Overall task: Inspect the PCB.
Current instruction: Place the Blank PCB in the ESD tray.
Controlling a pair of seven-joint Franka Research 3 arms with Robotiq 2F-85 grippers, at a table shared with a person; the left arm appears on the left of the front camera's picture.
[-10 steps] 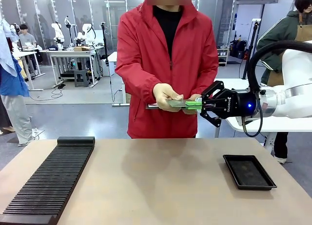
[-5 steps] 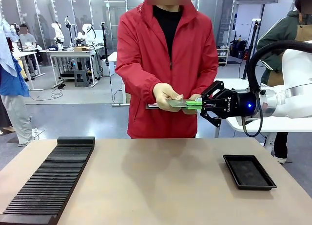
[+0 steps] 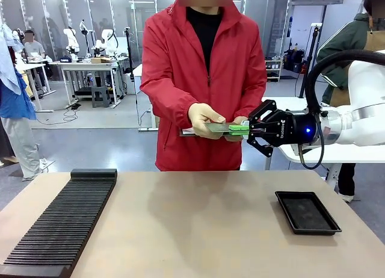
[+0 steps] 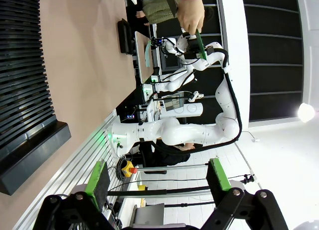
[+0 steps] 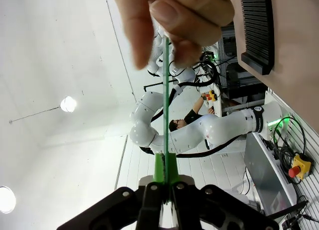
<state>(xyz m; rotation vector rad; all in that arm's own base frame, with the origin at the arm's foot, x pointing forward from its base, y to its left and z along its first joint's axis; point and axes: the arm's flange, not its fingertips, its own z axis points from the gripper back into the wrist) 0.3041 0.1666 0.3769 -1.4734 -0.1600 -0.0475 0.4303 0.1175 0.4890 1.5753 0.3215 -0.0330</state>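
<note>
the right gripper is reaching toward the person at the far side of the table, its jaws pressed together on one short end of the pcb; the person's hand is pinching the opposite end, so the board is hanging roughly level in the air between the two, well above the tabletop; in the right wrist view the board is showing edge-on as a thin green line, running from the clamped green pads up into the person's fingers; the left gripper is standing with its jaws spread wide, gripping nothing, well apart from the board; a black tray is lying on the table at the robot's right and a slotted black rack at its left; the board is looking thin, light and stiff, though likely to flex a little if levered from one end; its face is probably delicate, so the bare margin at the edge seems the right place to grip; with so narrow a bite it may droop or pivot once the hand is letting go.
</note>
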